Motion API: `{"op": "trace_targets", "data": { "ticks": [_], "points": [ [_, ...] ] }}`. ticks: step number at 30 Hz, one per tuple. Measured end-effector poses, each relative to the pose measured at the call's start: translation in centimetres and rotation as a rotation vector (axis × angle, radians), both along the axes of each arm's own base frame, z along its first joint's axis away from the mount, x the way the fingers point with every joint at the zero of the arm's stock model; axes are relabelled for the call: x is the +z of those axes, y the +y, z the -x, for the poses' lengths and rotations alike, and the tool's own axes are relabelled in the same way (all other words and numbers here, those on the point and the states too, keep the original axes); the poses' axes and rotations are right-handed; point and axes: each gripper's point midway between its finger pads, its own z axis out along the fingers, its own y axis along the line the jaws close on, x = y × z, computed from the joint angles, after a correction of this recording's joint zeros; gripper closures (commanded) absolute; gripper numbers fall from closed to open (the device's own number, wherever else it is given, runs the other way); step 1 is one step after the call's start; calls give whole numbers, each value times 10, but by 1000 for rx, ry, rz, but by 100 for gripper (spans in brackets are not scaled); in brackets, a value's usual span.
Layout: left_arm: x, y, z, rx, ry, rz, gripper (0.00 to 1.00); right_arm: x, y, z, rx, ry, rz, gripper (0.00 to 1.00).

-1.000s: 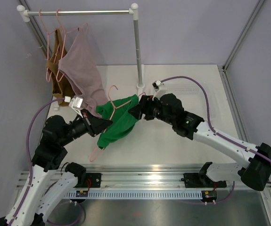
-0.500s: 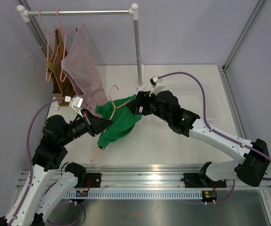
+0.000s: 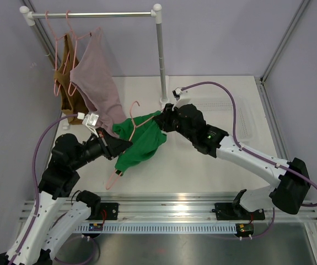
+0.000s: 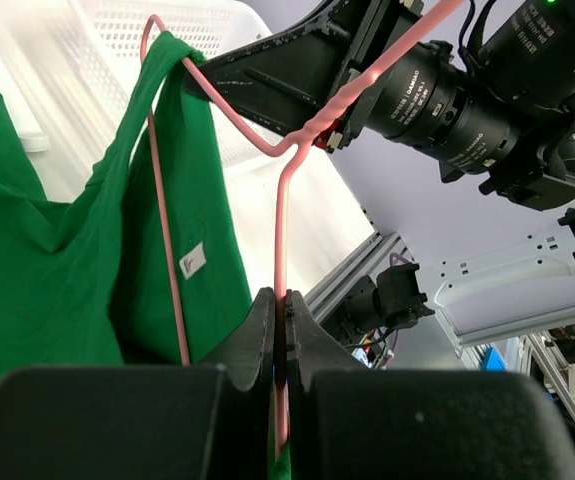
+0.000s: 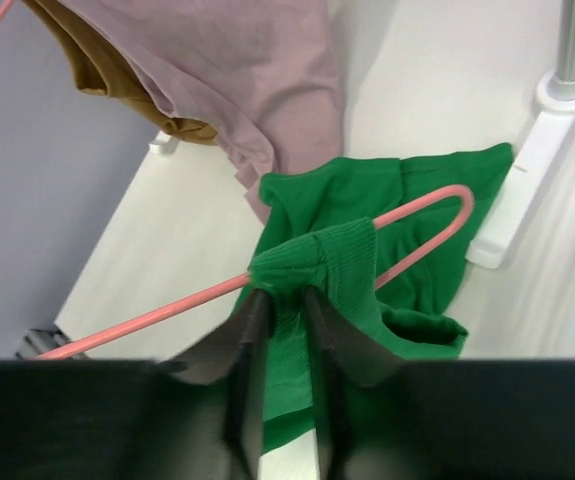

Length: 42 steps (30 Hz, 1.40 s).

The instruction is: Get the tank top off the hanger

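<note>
A green tank top (image 3: 141, 144) hangs on a pink wire hanger (image 3: 114, 175), held low over the table. My left gripper (image 3: 126, 144) is shut on the hanger's wire (image 4: 279, 220), which runs straight up from between its jaws (image 4: 280, 300). At the hanger's far shoulder, my right gripper (image 3: 161, 120) has its jaws closing around the green strap (image 5: 337, 255), with bunched fabric between them (image 5: 285, 295). The pink wire (image 5: 147, 318) passes just beyond its fingertips. The tank top's body (image 4: 67, 260) drapes below the hanger.
A clothes rack rail (image 3: 92, 15) at the back left carries a mauve top (image 3: 95, 77) and a brown garment (image 3: 64, 77) on pink hangers. Its upright post (image 3: 160, 55) stands right behind my right gripper. A white basket (image 3: 232, 116) lies at the right.
My right arm has moved slightly toward the back at the hanger's shoulder and its jaws are closing on the green strap. The left gripper and hanger have stayed put.
</note>
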Motion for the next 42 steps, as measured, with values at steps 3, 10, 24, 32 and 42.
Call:
{"op": "trace_targets", "data": {
  "ticks": [3, 10, 24, 32, 42],
  "points": [
    [-2, 0, 0, -1, 2, -9, 100, -2, -5, -3, -23, -13, 30, 100],
    [-7, 4, 3, -6, -6, -61, 100, -10, -19, -10, -83, -25, 106, 100],
    [34, 21, 31, -30, -156, -148, 100, -19, -70, -46, -169, 9, 165, 100],
    [77, 22, 36, 6, -341, -8, 100, 7, -59, 14, 89, -6, -9, 100],
    [152, 21, -9, 150, -696, 161, 100, 78, -56, 129, 541, -62, -232, 100]
  ]
}}
